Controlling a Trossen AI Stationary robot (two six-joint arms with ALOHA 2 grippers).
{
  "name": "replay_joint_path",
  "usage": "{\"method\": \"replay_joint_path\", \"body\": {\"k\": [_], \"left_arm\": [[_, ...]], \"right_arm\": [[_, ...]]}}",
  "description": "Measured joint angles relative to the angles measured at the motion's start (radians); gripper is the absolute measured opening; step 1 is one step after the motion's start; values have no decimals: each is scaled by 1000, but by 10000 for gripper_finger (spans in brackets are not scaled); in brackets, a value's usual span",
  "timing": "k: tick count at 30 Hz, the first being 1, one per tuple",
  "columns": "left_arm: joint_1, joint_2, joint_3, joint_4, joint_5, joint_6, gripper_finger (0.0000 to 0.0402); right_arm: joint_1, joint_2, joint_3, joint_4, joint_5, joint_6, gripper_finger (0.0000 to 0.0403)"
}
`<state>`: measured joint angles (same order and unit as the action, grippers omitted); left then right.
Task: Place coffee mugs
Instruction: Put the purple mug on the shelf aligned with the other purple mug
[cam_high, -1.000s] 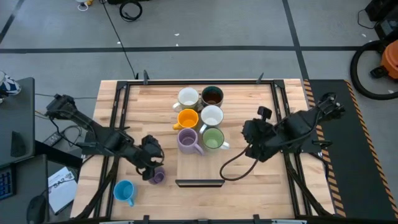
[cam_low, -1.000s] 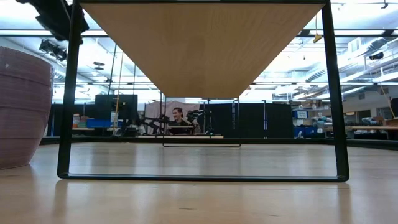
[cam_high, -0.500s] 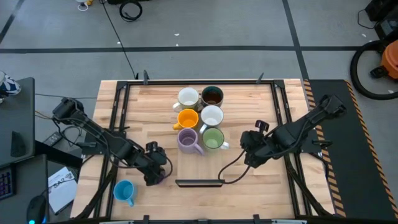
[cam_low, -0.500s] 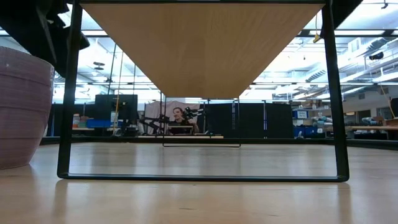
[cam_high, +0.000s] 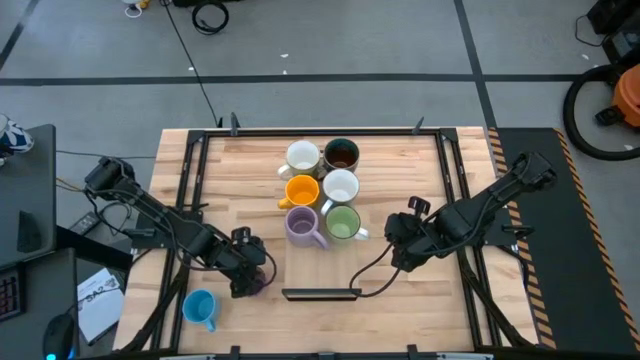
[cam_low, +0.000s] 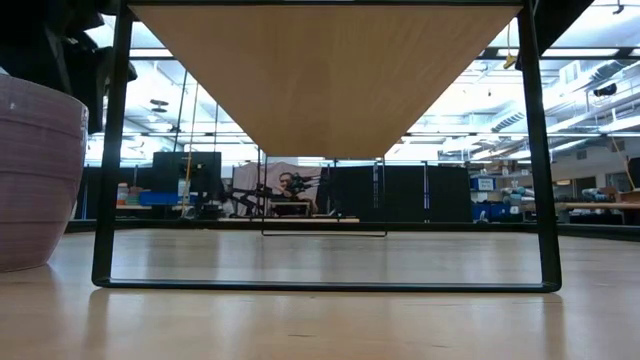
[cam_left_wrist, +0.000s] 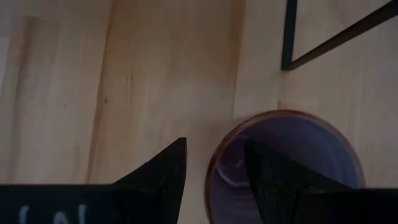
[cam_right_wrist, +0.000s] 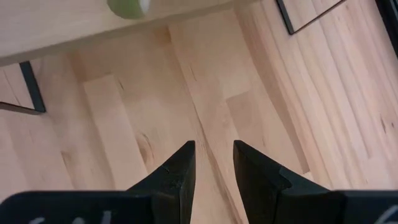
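My left gripper (cam_left_wrist: 214, 180) is part-open over the lavender mug (cam_left_wrist: 286, 165) near the table's (cam_high: 400, 160) front left, one finger inside its rim, not yet gripping; my right gripper (cam_right_wrist: 213, 168) hangs part-open and empty over bare wood

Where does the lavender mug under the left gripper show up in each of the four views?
High view: the lavender mug peeks out beneath the left gripper, left of the black frame.
Low view: its ribbed side fills the left edge.
Left wrist view: its open rim, one finger inside, one outside.
Right wrist view: not in it.
Shared landmark: the black frame, also seen at and.
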<state>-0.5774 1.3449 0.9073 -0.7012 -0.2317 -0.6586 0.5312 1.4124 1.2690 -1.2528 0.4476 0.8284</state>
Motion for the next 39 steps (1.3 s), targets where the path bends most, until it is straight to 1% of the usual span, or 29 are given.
{"method": "replay_joint_path", "body": {"k": [4, 14, 18, 23, 29, 34, 39], "left_arm": [[0, 2, 0, -6, 0, 0, 167], [3, 87, 0, -11, 32, 8, 163], [3, 90, 0, -10, 46, -34, 137], [3, 89, 0, -13, 46, -104, 88], [3, 89, 0, -24, 48, -243, 26], [3, 89, 0, -47, 45, -417, 24], [3, 87, 2, -118, 46, -671, 24]], "right_arm": [[0, 0, 0, 6, 0, 0, 114], [0, 1, 0, 67, 4, -22, 114], [0, 1, 0, 94, 23, -58, 114], [-2, 1, 0, 118, 34, -84, 114], [-2, 1, 0, 126, 33, -88, 114], [-2, 1, 0, 127, 32, -87, 114], [-2, 1, 0, 127, 30, -87, 113]]}}
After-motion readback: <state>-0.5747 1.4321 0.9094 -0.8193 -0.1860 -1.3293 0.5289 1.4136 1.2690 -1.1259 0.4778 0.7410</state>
